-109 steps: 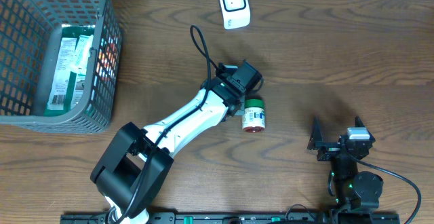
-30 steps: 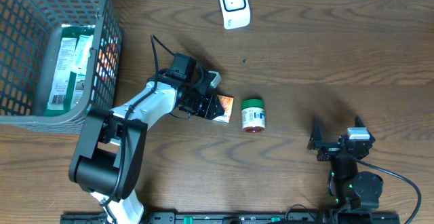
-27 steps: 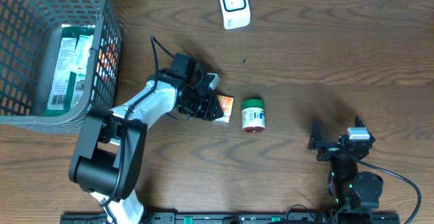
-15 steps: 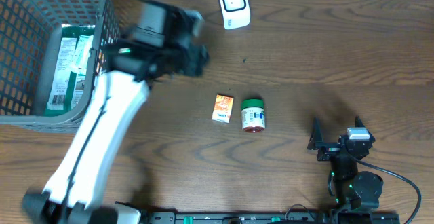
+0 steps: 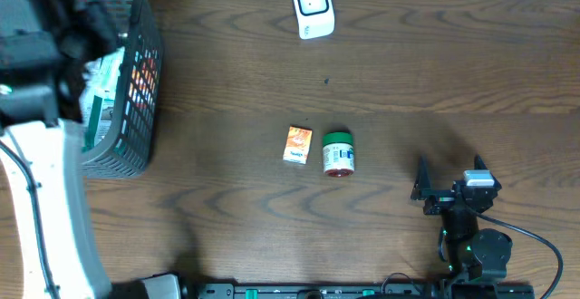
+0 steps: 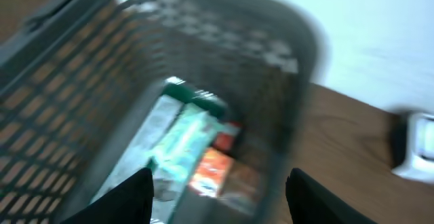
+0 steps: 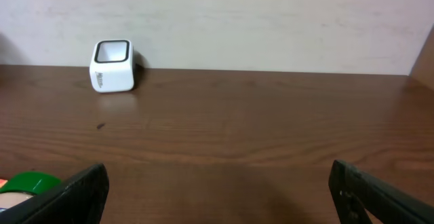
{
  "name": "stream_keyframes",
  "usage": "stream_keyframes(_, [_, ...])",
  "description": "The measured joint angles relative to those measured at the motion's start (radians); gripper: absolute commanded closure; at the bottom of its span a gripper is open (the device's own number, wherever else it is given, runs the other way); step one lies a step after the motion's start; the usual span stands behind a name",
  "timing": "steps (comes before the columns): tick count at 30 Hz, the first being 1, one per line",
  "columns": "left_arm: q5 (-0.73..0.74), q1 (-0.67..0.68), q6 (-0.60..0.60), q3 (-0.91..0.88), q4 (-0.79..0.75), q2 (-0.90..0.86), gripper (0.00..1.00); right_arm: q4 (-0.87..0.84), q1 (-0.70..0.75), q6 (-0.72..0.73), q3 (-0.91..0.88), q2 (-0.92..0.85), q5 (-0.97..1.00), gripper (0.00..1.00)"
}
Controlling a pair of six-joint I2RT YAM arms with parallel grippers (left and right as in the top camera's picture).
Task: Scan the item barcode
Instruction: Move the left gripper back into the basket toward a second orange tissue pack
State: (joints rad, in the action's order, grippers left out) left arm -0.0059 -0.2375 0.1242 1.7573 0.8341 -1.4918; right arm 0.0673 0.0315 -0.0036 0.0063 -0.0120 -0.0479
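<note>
Since a second ago the left arm has swung off the middle of the table and now sits over the basket at the far left, blurred in the overhead view. It left the small orange box behind. The box lies flat near the table's centre with nothing gripping it, just beside the green-lidded jar, which lies on its side to the box's right. I can't tell whether the two touch.

From the left wrist camera, the left gripper has its two fingers spread apart with nothing between them, so it holds nothing. It looks down into the basket, where I see green-and-white packets and something orange. That picture is smeared, so I can't read more off it.

The white scanner stands at the back edge of the table, well apart from the box and the jar, and it also shows in the right wrist view. The right gripper is parked at the front right corner, jaws spread wide and empty, facing the scanner across bare wood. The jar's green lid just shows at the lower left of that view. No barcode is readable on the box from overhead.
</note>
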Motion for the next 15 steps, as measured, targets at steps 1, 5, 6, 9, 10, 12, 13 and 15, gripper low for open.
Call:
stream_keyframes(1, [0.016,-0.031,0.000,0.000,0.000,-0.019,0.36,0.000,0.000,0.000,0.000,0.000,0.000,0.01])
stream_keyframes(5, [0.146,-0.140,-0.021,0.000,0.006,-0.119,0.29,0.000,0.000,0.000,0.000,0.000,0.000,0.01])
stream_keyframes(6, [0.181,-0.161,-0.025,0.000,0.009,-0.146,0.28,0.000,0.000,0.000,0.000,0.000,0.000,0.01])
stream_keyframes(9, [0.304,-0.214,-0.056,0.000,0.028,-0.239,0.27,0.000,0.000,0.000,0.000,0.000,0.000,0.01])
stream_keyframes(10, [0.335,-0.224,-0.069,0.000,0.034,-0.263,0.27,0.000,0.000,0.000,0.000,0.000,0.000,0.01])
stream_keyframes(12, [0.401,-0.237,-0.101,-0.001,0.052,-0.325,0.27,0.000,0.000,0.000,0.000,0.000,0.000,0.01])
stream_keyframes(13, [0.419,-0.239,-0.112,-0.001,0.057,-0.348,0.27,0.000,0.000,0.000,0.000,0.000,0.000,0.01])
stream_keyframes(15, [0.451,-0.238,-0.135,-0.001,0.061,-0.399,0.27,0.000,0.000,0.000,0.000,0.000,0.000,0.01])
